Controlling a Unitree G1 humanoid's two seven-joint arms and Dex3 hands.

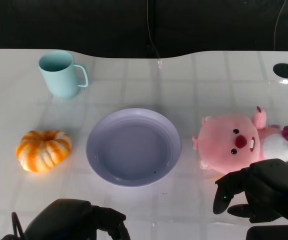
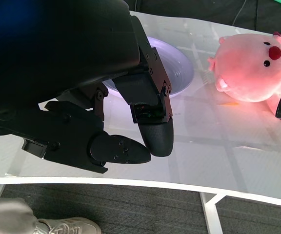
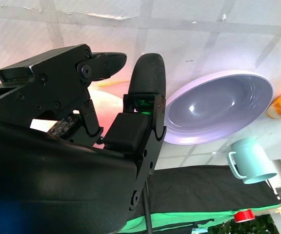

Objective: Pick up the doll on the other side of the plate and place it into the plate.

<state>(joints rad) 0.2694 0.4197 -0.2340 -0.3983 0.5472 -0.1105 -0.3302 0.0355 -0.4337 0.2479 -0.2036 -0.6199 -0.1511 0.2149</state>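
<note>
Gleaming white table [image 1: 194, 80] against black backdrop [image 1: 209, 25]; both hands' fingers [image 1: 224, 192] apart, holding nothing.

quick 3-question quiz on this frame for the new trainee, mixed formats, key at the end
1. True or false: the pink doll already lies in the plate.
2. Which hand is nearer the doll: A) left hand B) right hand?
3. Fill in: on the far side of the plate from the doll lie a striped orange pumpkin and, further back, a light blue ____.

Key:
1. False. The doll lies on the table beside the plate, which holds nothing.
2. B. The right hand hovers at the doll's near edge, holding nothing.
3. mug.
</note>
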